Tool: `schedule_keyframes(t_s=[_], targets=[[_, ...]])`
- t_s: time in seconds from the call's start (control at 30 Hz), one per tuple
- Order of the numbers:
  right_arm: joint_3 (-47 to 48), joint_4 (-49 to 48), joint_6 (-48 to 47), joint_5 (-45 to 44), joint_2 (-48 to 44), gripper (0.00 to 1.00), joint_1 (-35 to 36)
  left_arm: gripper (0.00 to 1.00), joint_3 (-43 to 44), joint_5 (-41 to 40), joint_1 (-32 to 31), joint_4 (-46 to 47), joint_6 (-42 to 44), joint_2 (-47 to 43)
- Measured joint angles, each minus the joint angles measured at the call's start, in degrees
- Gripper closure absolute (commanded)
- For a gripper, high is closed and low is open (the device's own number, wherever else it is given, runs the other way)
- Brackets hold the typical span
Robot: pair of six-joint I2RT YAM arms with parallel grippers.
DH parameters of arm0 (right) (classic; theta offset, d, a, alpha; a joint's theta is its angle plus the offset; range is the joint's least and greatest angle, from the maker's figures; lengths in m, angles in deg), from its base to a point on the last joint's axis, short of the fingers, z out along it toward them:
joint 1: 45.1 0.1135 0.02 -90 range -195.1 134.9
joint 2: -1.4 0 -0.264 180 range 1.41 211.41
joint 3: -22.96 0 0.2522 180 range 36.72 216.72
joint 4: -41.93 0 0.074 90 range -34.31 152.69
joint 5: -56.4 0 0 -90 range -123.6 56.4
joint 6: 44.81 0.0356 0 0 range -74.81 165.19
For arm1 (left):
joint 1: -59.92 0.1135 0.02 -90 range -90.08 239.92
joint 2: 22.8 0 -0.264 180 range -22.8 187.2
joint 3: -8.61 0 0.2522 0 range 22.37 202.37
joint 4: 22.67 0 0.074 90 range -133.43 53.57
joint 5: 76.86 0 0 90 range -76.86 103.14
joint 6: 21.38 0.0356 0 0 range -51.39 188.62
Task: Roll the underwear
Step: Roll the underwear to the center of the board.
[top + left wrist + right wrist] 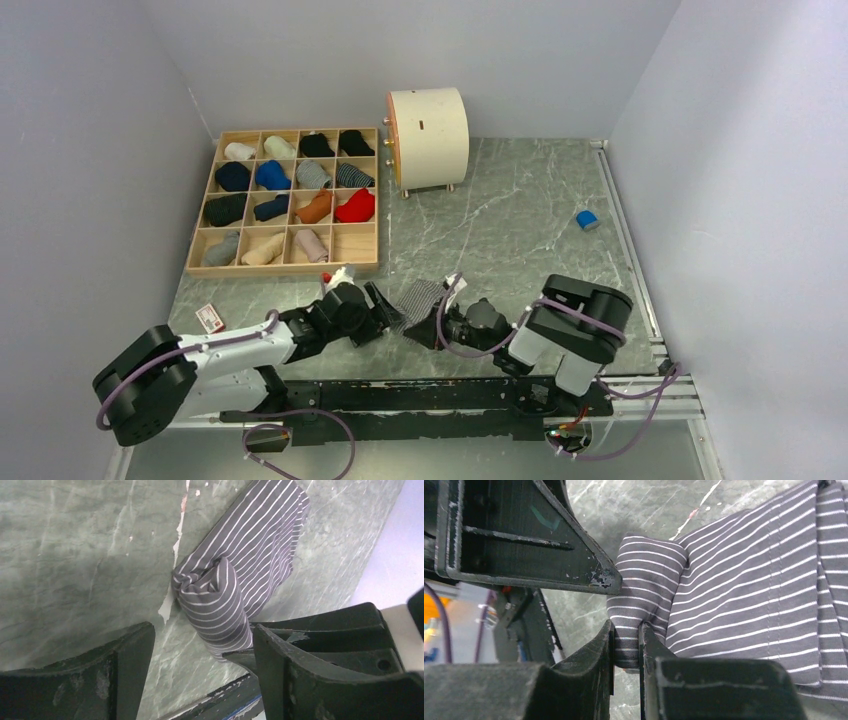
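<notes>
As the right end effector (626, 640) nips striped underwear (744, 590) at its rolled edge, left end effector (200, 647) gapes.

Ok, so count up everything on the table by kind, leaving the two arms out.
Wooden tray: 1
Rolled cloth bundles inside it: 15
Striped underwear: 1
Blue block: 1
Round cream drum: 1
Small red and white box: 1
Total: 20
</notes>
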Motion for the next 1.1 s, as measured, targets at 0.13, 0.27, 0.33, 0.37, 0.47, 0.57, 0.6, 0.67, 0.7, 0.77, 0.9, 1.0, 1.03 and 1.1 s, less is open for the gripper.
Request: schedule_keyframes(t_s=[0.13,0.27,0.33,0.37,0.47,0.57,0.6,0.67,0.7,0.77,0.9,1.0,1.03,1.1], targets=[[-1.77,-9.94,6.19,5.97,5.75,0.88,-4.11,0.29,-0.15,0.55,0.0,5.31,-0.81,3.5],[-3.13,-14.45,9.7,9.44,8.07,0.86,-6.64,0.41,-0.09,0.79,0.0,9.49,-0.92,6.64],[-3.39,-15.1,10.71,10.6,8.44,0.84,-7.3,0.5,0.31,0.76,0.0,10.12,-0.87,8.09],[-3.37,-15.28,11.02,10.93,8.7,0.82,-7.5,0.54,0.55,0.74,0.02,10.27,-0.98,8.76],[-3.02,-15.13,11.76,11.96,9.03,0.73,-7.98,0.62,1.84,0.7,0.0,10.69,-0.61,11.37],[-2.58,-13.86,11.96,12.41,8.41,0.66,-8.22,0.65,3.26,0.7,0.0,10.6,-0.33,13.4],[-2.34,-11.89,11.67,12.48,7.06,0.65,-8.24,0.65,3.56,0.7,0.0,10.49,-0.26,13.66],[-1.05,-4.35,9.57,12.79,2.58,0.62,-8.24,0.65,3.89,0.59,0.0,10.01,0.04,13.75],[0.33,1.36,7.8,12.81,-0.28,0.6,-8.17,0.65,4.02,0.46,0.0,9.73,0.24,13.75],[4.15,14.23,3.54,12.17,-5.92,0.51,-7.96,0.65,4.28,0.02,0.02,9.25,0.61,13.73],[10.25,34.34,-5.44,7.76,-13.97,0.47,-7.43,0.65,5.01,-0.13,0.0,7.89,0.76,13.7],[13.79,43.78,-10.05,4.02,-17.07,0.45,-6.91,0.65,5.4,-0.13,0.0,7.06,0.79,13.68],[14.78,46.49,-11.32,2.36,-17.66,0.45,-6.34,0.65,5.51,-0.13,0.0,6.84,0.81,13.68],[16.31,51.04,-13.4,-1.49,-18.25,0.46,-3.58,0.65,5.6,-0.13,0.0,6.6,0.81,13.68]])
